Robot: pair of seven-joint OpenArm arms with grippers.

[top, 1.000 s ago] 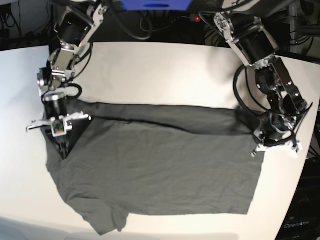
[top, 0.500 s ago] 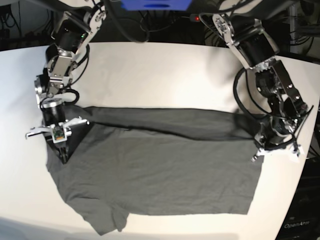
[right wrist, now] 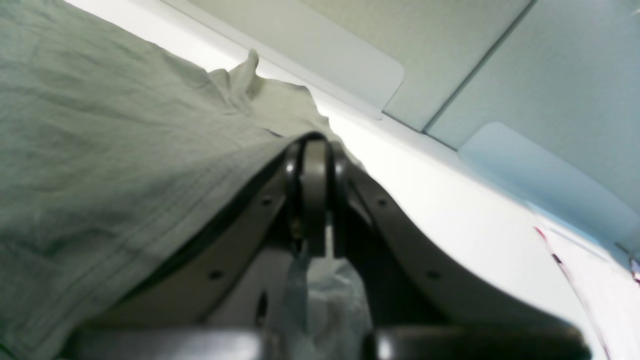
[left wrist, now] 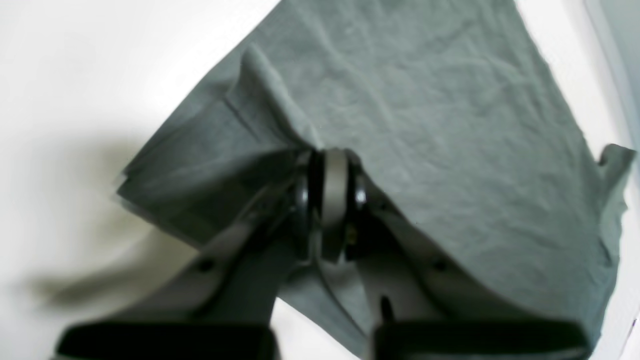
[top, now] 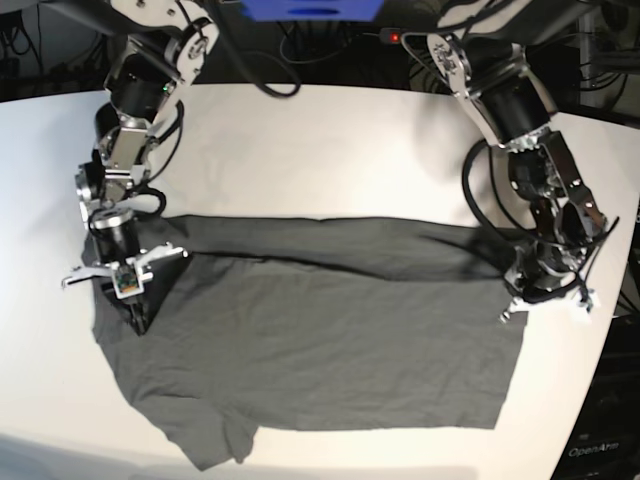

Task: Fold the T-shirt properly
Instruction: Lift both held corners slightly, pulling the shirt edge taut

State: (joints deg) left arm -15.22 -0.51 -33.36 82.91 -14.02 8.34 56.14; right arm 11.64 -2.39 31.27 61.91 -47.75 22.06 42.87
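The dark grey T-shirt [top: 320,340] lies spread flat across the white table [top: 330,150], with a strip folded over along its far edge and one sleeve at the near left. My left gripper [top: 528,292] is at the shirt's right end and is shut on its folded edge; the left wrist view shows the gripper [left wrist: 330,167] pinching bunched cloth [left wrist: 425,125]. My right gripper [top: 135,318] is at the shirt's left end, shut on the cloth there; the right wrist view shows the gripper [right wrist: 315,147] closed on the fabric [right wrist: 100,150].
Cables and a blue object [top: 310,8] sit behind the table's far edge. The table's right edge [top: 600,360] runs close to my left arm. Pale panels [right wrist: 450,60] show beyond the table in the right wrist view.
Both grippers have moved slightly toward the near side, still holding the cloth. The folded far edge of the shirt has come a little nearer with them.
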